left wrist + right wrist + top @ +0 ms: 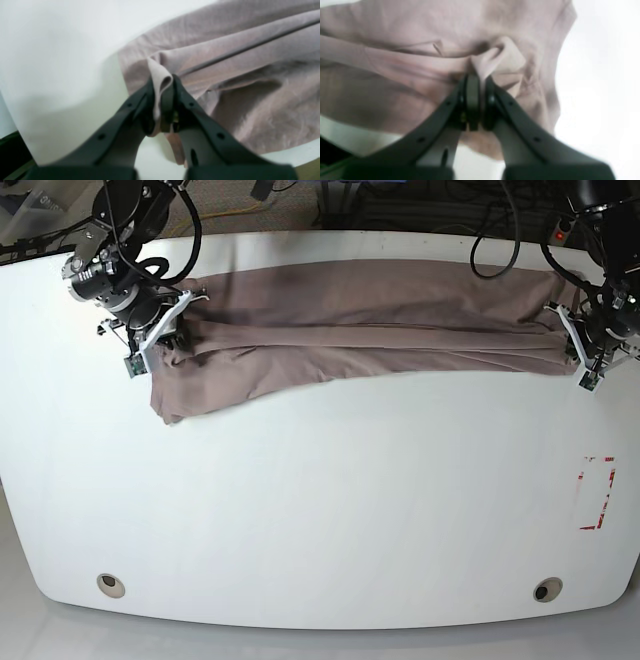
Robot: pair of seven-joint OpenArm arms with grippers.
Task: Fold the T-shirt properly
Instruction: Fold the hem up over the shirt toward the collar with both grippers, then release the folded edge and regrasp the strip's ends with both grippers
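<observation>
The mauve-brown T-shirt [360, 325] lies stretched in a long folded band across the far side of the white table [320, 500]. At the band's right end in the base view, my left gripper [571, 330] is shut on a pinch of the cloth. In the left wrist view a fold of the T-shirt [250, 62] sticks up between the dark fingers of the left gripper [162, 82]. My right gripper [178, 320] grips the band's left end. The right wrist view shows the right gripper [480, 80] shut on a bunched bit of the T-shirt [395, 75].
A red and white marked rectangle [596, 492] is on the table near its right edge. Two round holes [111, 584] [547, 589] sit near the front edge. Cables lie on the floor beyond the far edge.
</observation>
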